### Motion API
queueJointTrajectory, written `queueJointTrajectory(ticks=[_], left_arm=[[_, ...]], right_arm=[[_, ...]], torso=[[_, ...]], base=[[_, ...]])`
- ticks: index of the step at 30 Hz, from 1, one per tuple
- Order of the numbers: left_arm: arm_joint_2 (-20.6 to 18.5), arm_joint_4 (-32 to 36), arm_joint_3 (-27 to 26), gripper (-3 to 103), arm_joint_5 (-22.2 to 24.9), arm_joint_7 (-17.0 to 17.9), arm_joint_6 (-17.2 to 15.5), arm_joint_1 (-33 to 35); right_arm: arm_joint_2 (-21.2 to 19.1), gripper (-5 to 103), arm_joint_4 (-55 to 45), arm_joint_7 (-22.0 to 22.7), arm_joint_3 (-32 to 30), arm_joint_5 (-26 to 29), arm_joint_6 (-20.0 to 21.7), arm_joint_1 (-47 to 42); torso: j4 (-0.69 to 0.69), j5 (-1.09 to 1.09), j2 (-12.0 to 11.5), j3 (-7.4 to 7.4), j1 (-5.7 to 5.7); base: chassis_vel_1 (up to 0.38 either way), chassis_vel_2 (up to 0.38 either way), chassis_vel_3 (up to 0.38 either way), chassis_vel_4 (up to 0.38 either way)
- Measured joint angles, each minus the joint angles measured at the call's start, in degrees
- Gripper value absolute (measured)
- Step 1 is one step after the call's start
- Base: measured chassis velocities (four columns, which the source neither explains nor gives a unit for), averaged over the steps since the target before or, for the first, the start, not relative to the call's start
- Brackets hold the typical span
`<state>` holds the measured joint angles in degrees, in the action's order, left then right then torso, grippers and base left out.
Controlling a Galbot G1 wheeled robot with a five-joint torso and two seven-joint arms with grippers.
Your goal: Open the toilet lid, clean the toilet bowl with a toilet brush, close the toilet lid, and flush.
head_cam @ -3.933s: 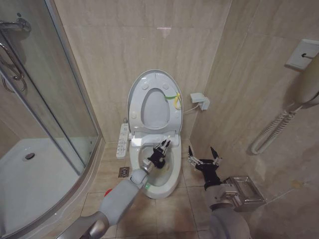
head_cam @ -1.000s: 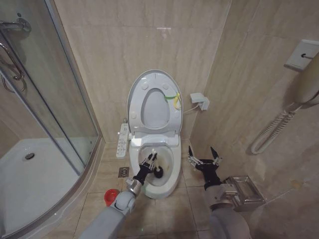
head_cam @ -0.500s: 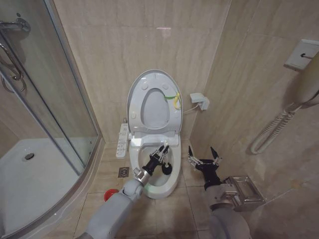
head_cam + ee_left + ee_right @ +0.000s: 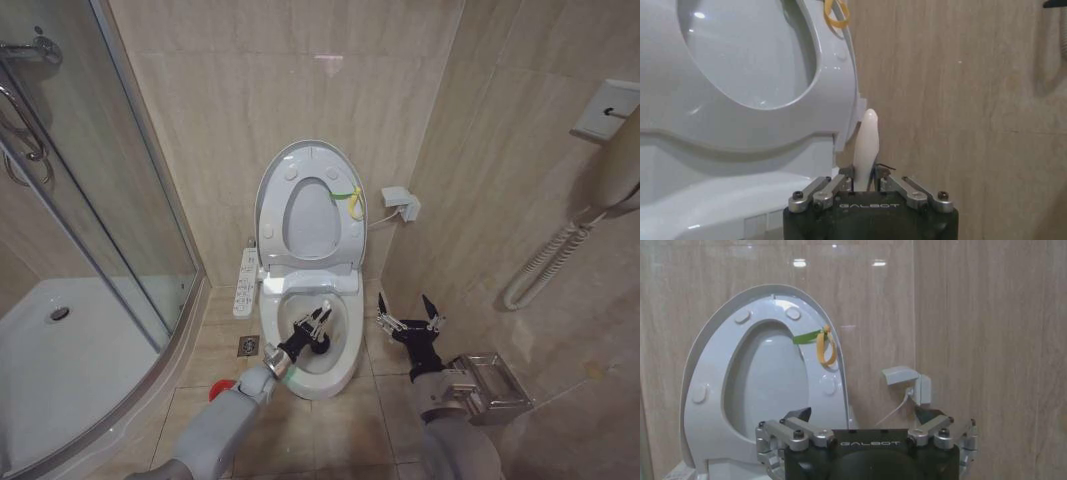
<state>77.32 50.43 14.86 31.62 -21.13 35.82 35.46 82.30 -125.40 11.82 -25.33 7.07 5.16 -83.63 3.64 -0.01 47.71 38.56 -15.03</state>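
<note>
Over the toilet bowl (image 4: 338, 372) the left gripper (image 4: 310, 330) is clamped on the toilet brush (image 4: 321, 312), white handle pinched between the jaws, tip sticking up past them; dark head judged down inside the bowl, hard to make out. Scrubbing step judged underway. For a good pass, the head should be kept pressed on the stained inner wall and swept round under the rim, grip kept firm so the thin handle is not twisted loose. Left arm is reached forward from low left, wrist angled toward the bowl. Toilet lid (image 4: 306, 200) is stood upright against the wall. Right gripper (image 4: 408, 318) is parked beside the bowl, jaws spread wide, nothing held.
</note>
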Motion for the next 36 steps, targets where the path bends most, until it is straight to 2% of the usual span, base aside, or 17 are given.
queueJointTrajectory(ticks=[7, 17, 36], left_arm=[[0.2, 4.3, -0.8, 19, 0.0, 0.1, 2.4, -1.4], [0.4, -3.2, -1.4, 19, -0.8, -1.5, 2.0, -2.0], [0.5, -0.6, -1.3, 19, -1.7, -0.9, 2.0, -1.5]], right_arm=[[0.0, 100, 0.0, 0.0, 0.0, 0.0, 0.0, 0.0], [0.0, 100, 0.0, 0.0, 0.0, 0.0, 0.0, 0.0], [0.0, 100, 0.0, 0.0, 0.0, 0.0, 0.0, 0.0]], torso=[[0.02, 0.0, 0.0, 0.01, 0.0], [-0.01, 0.0, 0.0, 0.0, 0.0], [0.0, 0.01, 0.0, 0.0, -0.01]], base=[[0.0, 0.0, 0.0, 0.0], [0.0, 0.0, 0.0, 0.0], [-0.005, 0.006, 0.007, -0.01]])
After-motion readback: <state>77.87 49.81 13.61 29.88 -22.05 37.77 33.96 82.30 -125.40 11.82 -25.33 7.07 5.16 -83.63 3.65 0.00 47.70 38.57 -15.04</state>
